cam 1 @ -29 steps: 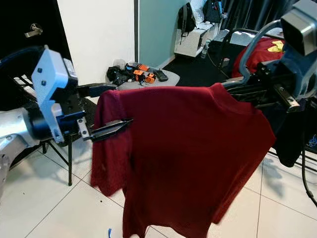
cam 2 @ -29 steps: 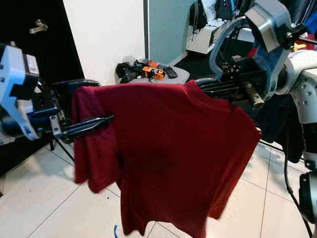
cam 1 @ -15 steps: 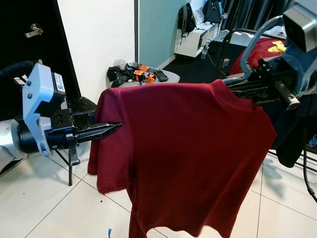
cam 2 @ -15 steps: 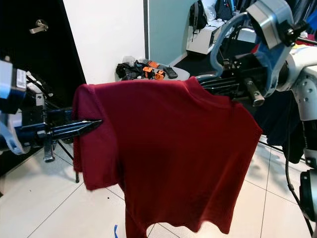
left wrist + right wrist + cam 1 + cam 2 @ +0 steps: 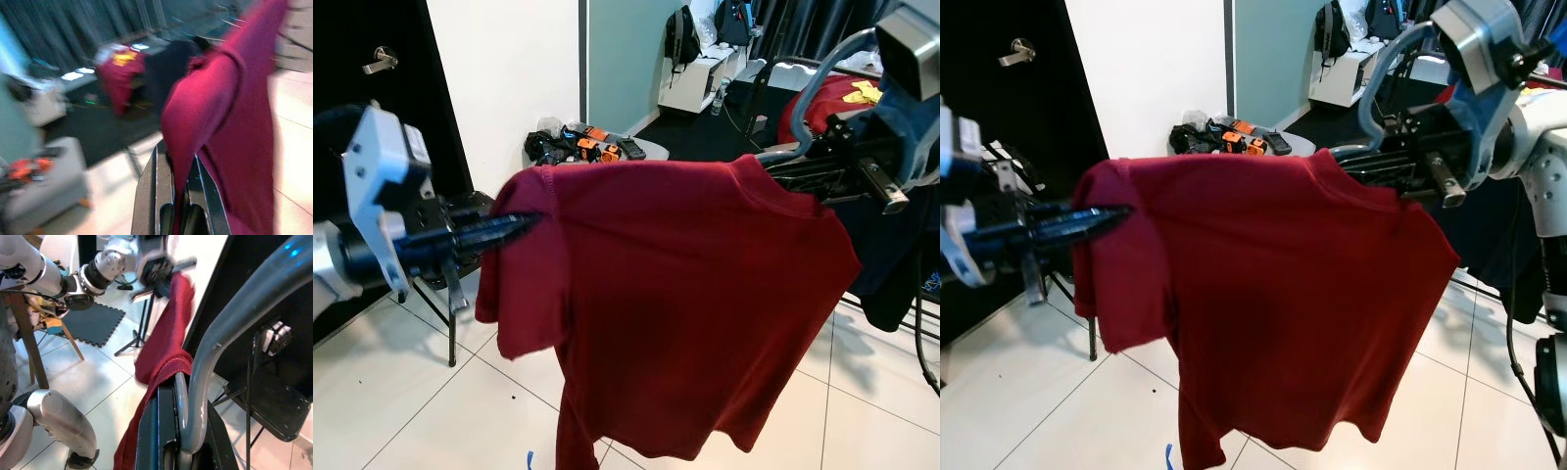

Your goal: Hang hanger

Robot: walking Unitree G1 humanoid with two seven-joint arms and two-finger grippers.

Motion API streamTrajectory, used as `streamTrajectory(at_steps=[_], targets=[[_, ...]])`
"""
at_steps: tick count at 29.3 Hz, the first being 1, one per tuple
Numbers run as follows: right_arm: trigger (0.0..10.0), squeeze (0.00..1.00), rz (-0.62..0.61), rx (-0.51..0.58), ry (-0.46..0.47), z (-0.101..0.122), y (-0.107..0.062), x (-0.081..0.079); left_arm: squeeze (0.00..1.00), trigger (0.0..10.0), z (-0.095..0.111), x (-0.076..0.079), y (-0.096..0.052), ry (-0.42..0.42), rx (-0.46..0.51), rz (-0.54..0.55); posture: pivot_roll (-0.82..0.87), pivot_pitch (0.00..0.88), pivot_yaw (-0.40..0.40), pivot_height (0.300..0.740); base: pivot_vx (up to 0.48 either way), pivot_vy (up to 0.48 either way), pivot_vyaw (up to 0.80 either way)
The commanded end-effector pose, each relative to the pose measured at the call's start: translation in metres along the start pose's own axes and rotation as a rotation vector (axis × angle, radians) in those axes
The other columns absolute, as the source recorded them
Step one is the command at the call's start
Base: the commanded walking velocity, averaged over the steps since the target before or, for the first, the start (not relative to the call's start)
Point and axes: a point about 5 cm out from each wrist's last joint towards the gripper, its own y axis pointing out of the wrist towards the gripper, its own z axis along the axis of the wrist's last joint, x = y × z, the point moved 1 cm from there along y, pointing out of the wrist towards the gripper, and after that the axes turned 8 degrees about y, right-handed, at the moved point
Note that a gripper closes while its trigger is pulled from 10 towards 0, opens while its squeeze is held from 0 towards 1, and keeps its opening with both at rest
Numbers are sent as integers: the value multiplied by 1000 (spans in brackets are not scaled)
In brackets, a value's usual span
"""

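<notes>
The right gripper (image 5: 183, 440) is clamped on the grey hook of the hanger (image 5: 230, 338), holding it up at the right of the scene, with the hook curving up over the gripper. A dark red T-shirt (image 5: 695, 294) hangs on the hanger, spread wide between the two arms and dangling well above the white tiled floor (image 5: 401, 411). At the left, the left gripper (image 5: 177, 196) has its fingers pinched on the cloth at the shirt's left shoulder, by the sleeve, pulling that side out level. Behind the shirt, a low grey table (image 5: 651, 152) carries black and orange tools (image 5: 592, 145). A dark door (image 5: 367, 88) with a metal handle stands at the far left beside a white wall (image 5: 509, 69). Far right, a red garment (image 5: 832, 103) lies on dark furniture.
</notes>
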Motion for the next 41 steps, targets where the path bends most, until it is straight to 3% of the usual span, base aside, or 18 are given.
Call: streamTrajectory(at_steps=[1, 2, 8, 17, 18, 19, 20, 21, 22, 24, 25, 26, 27, 32, 36, 37, 38, 41], targets=[[10000, 0, -30, -46, 2, -4, -5, 1, 0, 0, 9, -19, -13, 52, -2, 99, -62, 0, -46, 740, 0, 0, 0], [10000, 0, -44, -62, 17, -10, -6, 2, 0, 0, 14, -30, -23, 64, 5, 161, -61, 0, -46, 740, 0, 0, 0], [10000, 0, -62, -99, 39, -19, -6, 5, 0, 0, 20, -42, -39, 59, 33, 247, -60, 0, -50, 740, 0, 0, 0], [10000, 0, -66, -109, 41, -20, -6, 6, 0, 0, 6, -37, -42, 20, -5, 232, -62, 0, -52, 740, 0, 0, 0], [10000, 0, -67, -110, 39, -20, -6, 7, 0, 2157, -8, -21, -37, -20, -65, 138, -65, 0, -53, 740, 0, 0, 0], [10000, 0, -67, -110, 39, -20, -6, 7, 0, 2157, -8, -21, -37, -20, -65, 138, -65, 0, -53, 740, 0, 0, 0], [10000, 0, -64, -111, 39, -19, -6, 6, 0, 10000, -22, 2, -29, -71, -121, 14, -66, 0, -53, 740, 0, 0, 0], [10000, 0, -64, -111, 39, -19, -6, 6, 0, 10000, -22, 2, -29, -71, -121, 14, -66, 0, -53, 740, 0, 0, 0], [10000, 0, -59, -111, 38, -19, -4, 6, 0, 10000, -32, 23, -22, -119, -156, -90, -66, 0, -54, 740, 0, 0, 0], [10000, 0, -59, -111, 38, -19, -4, 6, 0, 10000, -32, 23, -22, -119, -156, -90, -66, 0, -54, 740, 0, 0, 0], [10000, 0, -52, -112, 37, -20, -3, 6, 0, 10000, -37, 39, -17, -156, -173, -169, -66, 0, -54, 740, 0, 0, 0], [10000, 0, -52, -112, 37, -20, -3, 6, 0, 10000, -37, 39, -17, -156, -173, -169, -66, 0, -54, 740, 0, 0, 0], [10000, 0, -33, -116, 37, -20, 1, 6, 1000, 10000, -44, 48, -13, -182, -212, -212, -70, 0, -54, 740, 0, 0, 0], [10000, 0, -11, -122, 38, -21, 6, 5, 1000, 10000, -50, 48, -14, -166, -272, -222, -73, 0, -52, 740, 0, 0, 0], [10000, 0, 44, -167, 62, -32, 17, 1, 1000, 10000, -33, 18, -27, -42, -321, -146, -70, 0, -53, 740, 0, 0, 0], [10000, 0, 59, -188, 75, -40, 22, 1, 1000, 10000, -13, 6, -28, -9, -258, -112, -66, 0, -53, 740, 0, 0, 0], [10000, 0, 87, -231, 89, -54, 32, 0, 1000, 10000, 21, -5, -29, 30, -123, -107, -61, 0, -52, 740, 0, 0, 0], [10000, 0, 94, -241, 92, -57, 34, -1, 1000, 10000, 28, -7, -30, 38, -92, -111, -61, 0, -52, 740, 0, 0, 0]])
